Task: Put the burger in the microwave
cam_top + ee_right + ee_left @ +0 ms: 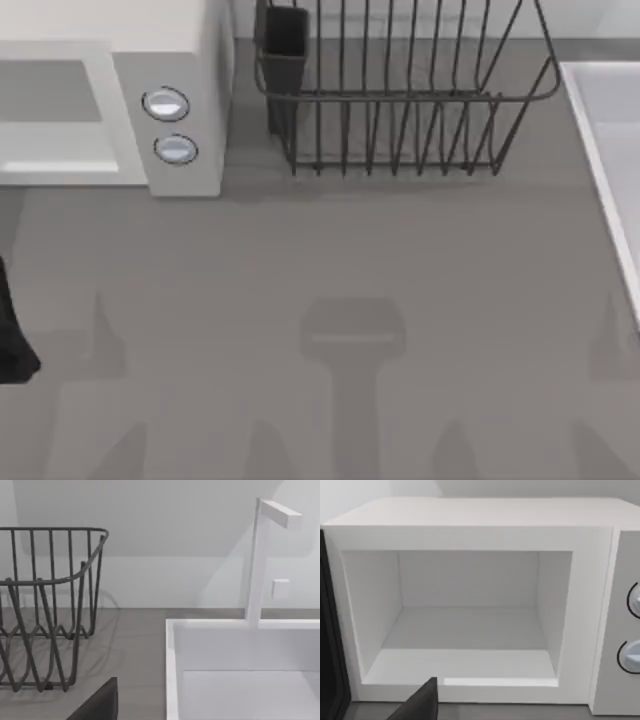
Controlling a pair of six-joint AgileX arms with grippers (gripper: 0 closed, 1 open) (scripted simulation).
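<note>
Microwave (470, 610) stands open at the table's (330, 260) far left, cavity bare; jaws' state on both arms: cannot tell.

kitchen | microwave (110, 110) | dish rack (400, 110) | sink (240, 670)

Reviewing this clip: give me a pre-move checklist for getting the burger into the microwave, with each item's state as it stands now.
1. Microwave door open: ok; the cavity faces the left wrist camera.
2. Cavity free of obstructions: ok; floor is bare.
3. Burger located: not ok; no burger on the counter or in the cavity.
4. Burger held in a pincer: cannot tell.
5. Left arm placement: ok; at the counter's left edge, in front of the microwave.
6. Dish rack off the path: ok; it stands right of the microwave, apart from it.
</note>
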